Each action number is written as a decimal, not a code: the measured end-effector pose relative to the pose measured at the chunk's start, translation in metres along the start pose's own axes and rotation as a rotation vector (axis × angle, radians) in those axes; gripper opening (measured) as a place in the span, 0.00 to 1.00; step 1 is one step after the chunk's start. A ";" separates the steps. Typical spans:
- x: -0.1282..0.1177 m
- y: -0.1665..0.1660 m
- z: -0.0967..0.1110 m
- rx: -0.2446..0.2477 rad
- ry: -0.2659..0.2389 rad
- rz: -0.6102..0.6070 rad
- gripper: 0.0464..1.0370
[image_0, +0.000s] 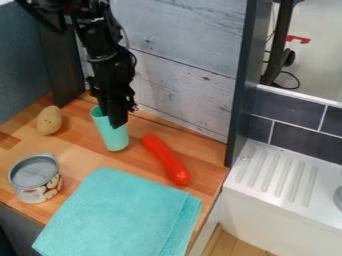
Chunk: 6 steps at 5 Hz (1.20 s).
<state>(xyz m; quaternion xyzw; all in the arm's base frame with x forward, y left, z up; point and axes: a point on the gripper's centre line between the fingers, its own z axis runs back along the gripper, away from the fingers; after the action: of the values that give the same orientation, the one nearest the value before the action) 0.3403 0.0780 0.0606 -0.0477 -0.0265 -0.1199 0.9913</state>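
Note:
The black gripper (117, 114) hangs down at the upper left of the wooden counter, over the mouth of a turquoise cup (114, 138). One of its fingers stands in front of the cup's upper right side, and part of the rim is hidden behind it. The cup leans, its mouth toward the upper left. Right of the cup lies a red sausage-shaped object (166, 159). A tan potato-like object (49, 120) rests to the left. Nearer the front are a closed can (36, 179) with a label and a folded turquoise cloth (122, 216).
Behind the counter (17, 145) stands a grey wooden wall (180, 80), with a dark panel (61, 70) on the left. A dark upright post (242, 85) separates the counter from a white ridged sink drainboard (277, 175) at the right.

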 end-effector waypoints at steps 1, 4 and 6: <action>0.009 0.008 -0.002 0.024 -0.013 -0.016 0.04; 0.023 0.004 -0.010 0.048 -0.060 -0.103 0.27; 0.020 -0.002 0.024 0.093 -0.151 -0.063 0.85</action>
<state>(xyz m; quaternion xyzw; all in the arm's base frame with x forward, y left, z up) 0.3583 0.0739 0.0861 -0.0097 -0.1084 -0.1455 0.9834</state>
